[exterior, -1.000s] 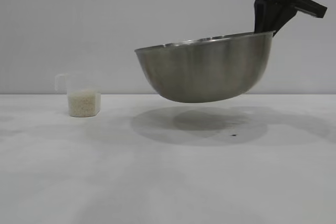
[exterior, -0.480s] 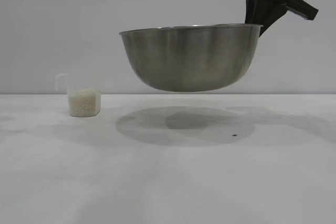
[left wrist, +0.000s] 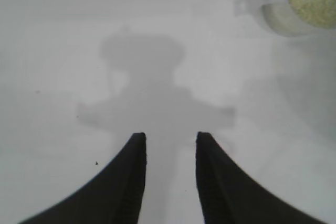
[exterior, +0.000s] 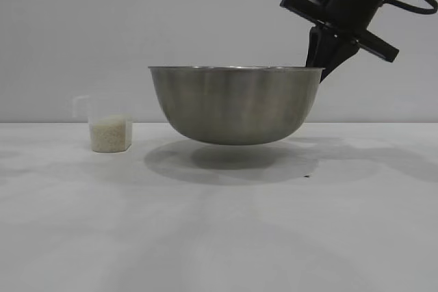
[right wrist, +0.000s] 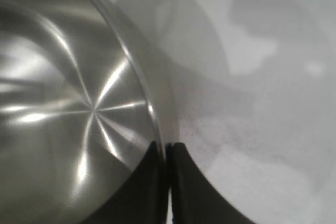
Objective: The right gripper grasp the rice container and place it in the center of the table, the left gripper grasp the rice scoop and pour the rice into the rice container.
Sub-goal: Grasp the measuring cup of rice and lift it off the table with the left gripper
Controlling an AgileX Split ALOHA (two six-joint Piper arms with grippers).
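Standing well left of the rice container (exterior: 236, 104), the rice scoop (exterior: 108, 131) held its rice (exterior: 109, 133), the left gripper (left wrist: 169, 148) part-open and empty above the table (exterior: 219, 237). Right gripper (right wrist: 167, 150) pinched the container's rim, just above the table; setting down and release seemed next.

A plain white table (exterior: 219, 237) is seen, with just the scoop (exterior: 109, 132) of rice (exterior: 109, 133) sat on it.
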